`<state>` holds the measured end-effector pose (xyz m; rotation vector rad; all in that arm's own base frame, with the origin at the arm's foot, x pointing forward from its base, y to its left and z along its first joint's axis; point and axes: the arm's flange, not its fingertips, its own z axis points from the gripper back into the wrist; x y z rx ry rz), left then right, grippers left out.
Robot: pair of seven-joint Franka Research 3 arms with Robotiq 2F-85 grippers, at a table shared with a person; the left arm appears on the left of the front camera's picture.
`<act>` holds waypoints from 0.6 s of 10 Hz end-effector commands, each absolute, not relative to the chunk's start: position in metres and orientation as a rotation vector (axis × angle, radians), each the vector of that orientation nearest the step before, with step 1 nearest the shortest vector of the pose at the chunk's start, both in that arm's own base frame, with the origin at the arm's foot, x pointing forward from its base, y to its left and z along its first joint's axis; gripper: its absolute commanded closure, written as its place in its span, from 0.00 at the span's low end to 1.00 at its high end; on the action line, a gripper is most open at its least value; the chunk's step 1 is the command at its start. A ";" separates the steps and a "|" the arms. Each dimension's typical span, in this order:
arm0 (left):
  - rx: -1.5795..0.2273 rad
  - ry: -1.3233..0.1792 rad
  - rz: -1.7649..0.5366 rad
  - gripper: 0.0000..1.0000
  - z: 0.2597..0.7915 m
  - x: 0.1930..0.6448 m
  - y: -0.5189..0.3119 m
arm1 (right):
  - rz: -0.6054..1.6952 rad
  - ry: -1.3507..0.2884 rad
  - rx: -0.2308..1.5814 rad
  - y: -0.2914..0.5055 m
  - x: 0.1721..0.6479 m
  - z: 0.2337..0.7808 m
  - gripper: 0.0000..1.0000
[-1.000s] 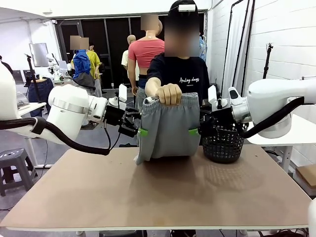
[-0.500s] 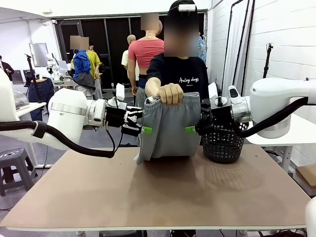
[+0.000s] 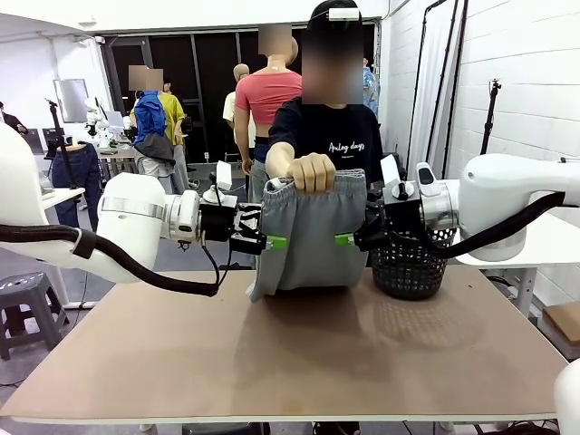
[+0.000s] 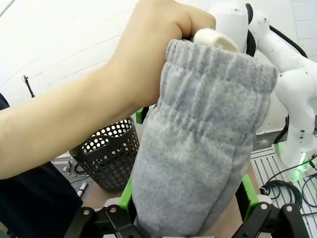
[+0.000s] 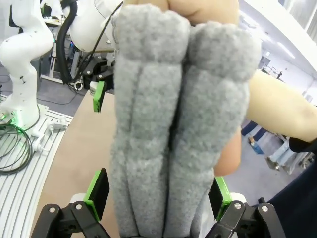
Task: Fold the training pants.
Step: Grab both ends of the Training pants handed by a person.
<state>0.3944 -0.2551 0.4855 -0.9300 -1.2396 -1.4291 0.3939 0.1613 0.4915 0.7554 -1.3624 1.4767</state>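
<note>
Above the table [image 3: 290, 362] hang the training pants [image 3: 313, 237]. The left gripper [image 3: 272, 242] at nine o'clock and the right gripper [image 3: 347, 239] at three straddle their edges, jaws wide, clamping nothing. The black basket [image 3: 412, 265] stands beyond at three, contents unclear. A person's hand [image 3: 311, 172] grips the waistband at twelve.

Over the far middle of the table [image 3: 290, 362], the training pants [image 3: 313, 236] are held up at the waistband by the person's hand [image 3: 312, 171], lower end hanging free above the tabletop. The left gripper [image 3: 275, 242] is set at their left edge and the right gripper [image 3: 345, 239] at their right edge, with fabric between each one's fingers. The basket [image 3: 412, 267] is stood just right of the pants, behind the right gripper.
</note>
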 end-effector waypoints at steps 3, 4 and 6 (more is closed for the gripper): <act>-0.968 -1.326 -1.432 0.00 0.483 0.408 -0.266 | 1.432 -1.329 0.788 0.159 0.401 0.499 0.00; -0.979 -1.345 -1.429 0.00 0.487 0.409 -0.266 | 1.431 -1.327 0.795 0.158 0.401 0.500 0.00; -0.991 -1.348 -1.391 0.24 0.487 0.416 -0.266 | 1.434 -1.295 0.838 0.156 0.403 0.503 0.16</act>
